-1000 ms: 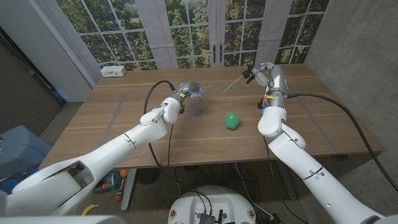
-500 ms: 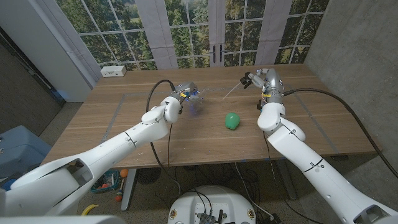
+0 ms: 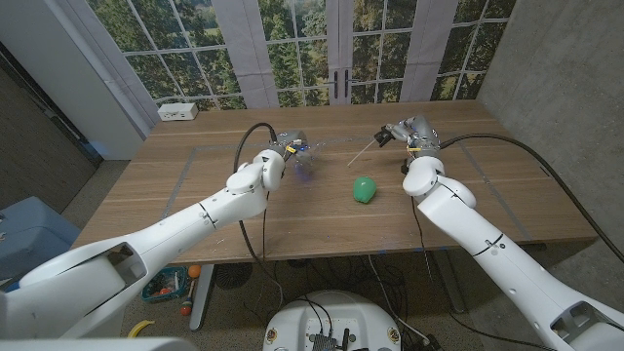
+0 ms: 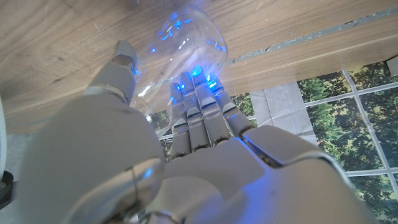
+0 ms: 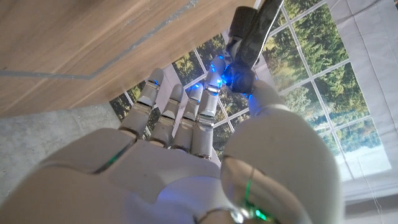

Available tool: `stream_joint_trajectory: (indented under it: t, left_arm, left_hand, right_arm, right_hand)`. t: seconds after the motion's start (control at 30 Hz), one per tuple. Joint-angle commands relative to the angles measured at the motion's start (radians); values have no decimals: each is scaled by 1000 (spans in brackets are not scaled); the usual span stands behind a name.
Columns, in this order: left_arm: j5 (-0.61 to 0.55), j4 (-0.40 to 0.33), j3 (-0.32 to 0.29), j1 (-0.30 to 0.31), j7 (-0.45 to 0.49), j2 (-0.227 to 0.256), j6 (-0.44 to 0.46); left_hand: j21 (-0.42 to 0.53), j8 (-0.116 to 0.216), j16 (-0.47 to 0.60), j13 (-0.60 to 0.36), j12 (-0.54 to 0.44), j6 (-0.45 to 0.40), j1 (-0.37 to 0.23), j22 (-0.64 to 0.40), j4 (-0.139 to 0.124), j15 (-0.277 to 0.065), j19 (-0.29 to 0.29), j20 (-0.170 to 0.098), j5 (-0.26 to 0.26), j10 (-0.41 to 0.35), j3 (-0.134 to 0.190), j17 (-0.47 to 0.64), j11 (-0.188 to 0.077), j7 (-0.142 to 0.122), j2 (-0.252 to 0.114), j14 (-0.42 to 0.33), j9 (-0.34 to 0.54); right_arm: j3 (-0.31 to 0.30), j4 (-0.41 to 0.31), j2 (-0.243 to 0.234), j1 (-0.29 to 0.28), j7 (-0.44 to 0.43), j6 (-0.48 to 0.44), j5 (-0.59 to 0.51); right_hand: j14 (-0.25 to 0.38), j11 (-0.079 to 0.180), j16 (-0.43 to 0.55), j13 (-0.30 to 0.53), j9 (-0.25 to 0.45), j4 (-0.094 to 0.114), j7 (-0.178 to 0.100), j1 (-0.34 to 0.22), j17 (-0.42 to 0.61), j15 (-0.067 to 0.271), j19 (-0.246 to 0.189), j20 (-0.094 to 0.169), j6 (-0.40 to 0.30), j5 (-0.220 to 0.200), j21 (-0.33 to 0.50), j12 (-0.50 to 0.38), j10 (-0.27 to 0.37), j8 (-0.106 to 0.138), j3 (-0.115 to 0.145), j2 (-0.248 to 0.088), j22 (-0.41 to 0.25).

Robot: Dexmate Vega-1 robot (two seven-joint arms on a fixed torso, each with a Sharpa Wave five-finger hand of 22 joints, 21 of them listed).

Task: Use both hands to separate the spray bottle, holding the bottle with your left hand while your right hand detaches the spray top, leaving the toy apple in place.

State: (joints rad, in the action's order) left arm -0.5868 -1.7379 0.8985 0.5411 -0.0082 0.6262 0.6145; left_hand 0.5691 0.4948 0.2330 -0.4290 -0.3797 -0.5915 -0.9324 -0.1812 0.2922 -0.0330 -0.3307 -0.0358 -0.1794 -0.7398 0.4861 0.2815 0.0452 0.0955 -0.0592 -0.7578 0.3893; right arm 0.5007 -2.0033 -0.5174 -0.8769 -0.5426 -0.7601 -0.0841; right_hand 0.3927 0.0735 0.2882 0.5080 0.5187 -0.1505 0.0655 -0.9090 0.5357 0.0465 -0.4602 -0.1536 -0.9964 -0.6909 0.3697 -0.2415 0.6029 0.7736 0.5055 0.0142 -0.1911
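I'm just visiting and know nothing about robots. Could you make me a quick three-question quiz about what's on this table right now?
1. True or false: the spray top is off the bottle.
2. What does the left hand hold? A) the green toy apple B) the clear bottle C) the white box
3. Fill in: the toy apple lies on the table between the two ____.

Key:
1. True; the right hand holds the spray top away from the bottle.
2. B
3. arms

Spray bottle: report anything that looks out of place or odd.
The spray top is off the bottle: the right hand holds it aloft, its dip tube dangling free. The left hand grips the clear bottle. The toy apple sits undisturbed between them.
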Motion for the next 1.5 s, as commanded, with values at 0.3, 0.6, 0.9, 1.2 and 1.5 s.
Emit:
stream_joint_trajectory:
  t: [0.3, 0.6, 0.9, 1.2, 1.5]
  left_arm:
    - [-71, 10, 50, -43, -102, -1, 46]
    - [-99, 15, 65, -53, -125, -5, 54]
    - [-156, 18, 97, -72, -172, -9, 81]
    - [-189, 20, 107, -80, -205, -12, 85]
    - [-199, 14, 90, -63, -185, -10, 69]
  left_hand:
    - [-8, -14, 5, -42, -51, -199, -27, 0, -116, -205, 3, -9, 10, -292, 138, -4, -257, -94, -102, -24, -19]
    - [-15, -33, 8, 9, -15, -228, -62, 3, -100, -206, 1, -16, 13, -290, 110, -16, -260, -102, -80, -17, -39]
    - [-40, -106, -5, 85, 54, -180, -138, 3, -107, -202, 16, -11, 8, -239, 37, -41, -265, -122, -32, 35, -66]
    - [-115, -259, -42, 168, 175, -38, -53, 3, -132, -184, 74, 33, -4, 2, -122, -79, -259, -166, 23, 200, -121]
    - [-239, -325, -58, 214, 203, 278, 98, 0, -170, -102, 178, 74, -25, 412, -246, -97, -181, -208, 79, 499, -184]
  right_arm:
    - [91, 91, -41, 164, 103, -195, 137]
    - [141, 131, -52, 213, 103, -245, 153]
    - [208, 154, -56, 269, 106, -320, 145]
    - [262, 163, -64, 323, 131, -399, 150]
    - [305, 175, -76, 369, 170, -445, 170]
  right_hand:
    - [-36, -12, -9, 1, 0, -2, 7, -14, 12, 14, 24, 5, -4, -5, -12, 21, -27, 10, 10, -2, 1]
    - [-52, -11, -5, -1, -6, -6, 7, -21, 23, 11, 31, 12, 3, 3, -15, 28, -39, 6, 3, -9, 0]
    - [-74, -11, -3, -3, -28, -14, -3, -37, 35, 11, 47, 24, 13, 24, -22, 35, -54, -10, -10, -11, -1]
    - [-122, -25, 0, -6, -92, -18, -45, -72, 55, -7, 74, 29, 139, 136, -32, 43, -117, -107, -56, -16, -4]
    - [-204, -50, -20, -17, -203, -8, -74, -66, 63, -52, 115, 5, 520, 305, -52, 49, -301, -372, -129, -11, -4]
